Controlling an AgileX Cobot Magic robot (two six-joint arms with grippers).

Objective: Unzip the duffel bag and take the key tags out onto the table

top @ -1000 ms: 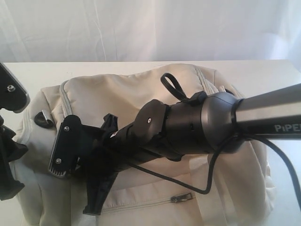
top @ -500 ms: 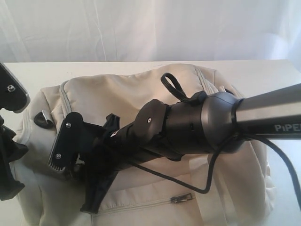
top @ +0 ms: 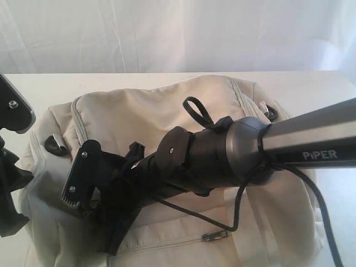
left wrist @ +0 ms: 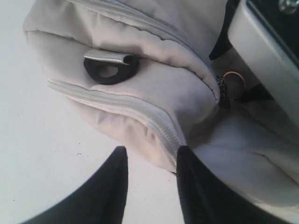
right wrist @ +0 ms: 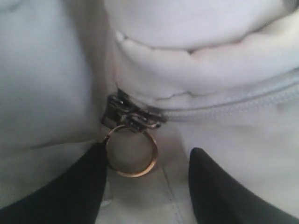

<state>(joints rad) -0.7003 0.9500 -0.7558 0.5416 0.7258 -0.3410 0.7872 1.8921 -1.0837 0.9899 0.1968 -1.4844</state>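
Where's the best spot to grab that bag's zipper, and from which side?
The brass ring on the zipper slider. It lies flat on the duffel bag, so probably pinch its rim from the free end, opposite the slider; the open right end effector straddles it.

Matt cream cloth duffel bag [top: 139, 111] w/ shiny gold-tone metal zip ring [right wrist: 131, 173]; table [left wrist: 37, 140] smooth, wht.

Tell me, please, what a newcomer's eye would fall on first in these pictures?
The dark right arm, lettered PIPER, slants across the exterior view over a cream duffel bag lying on the white table. In the right wrist view, a brass-coloured zipper ring sits inside the open right gripper. The left gripper, also open, is at the bag's end corner.
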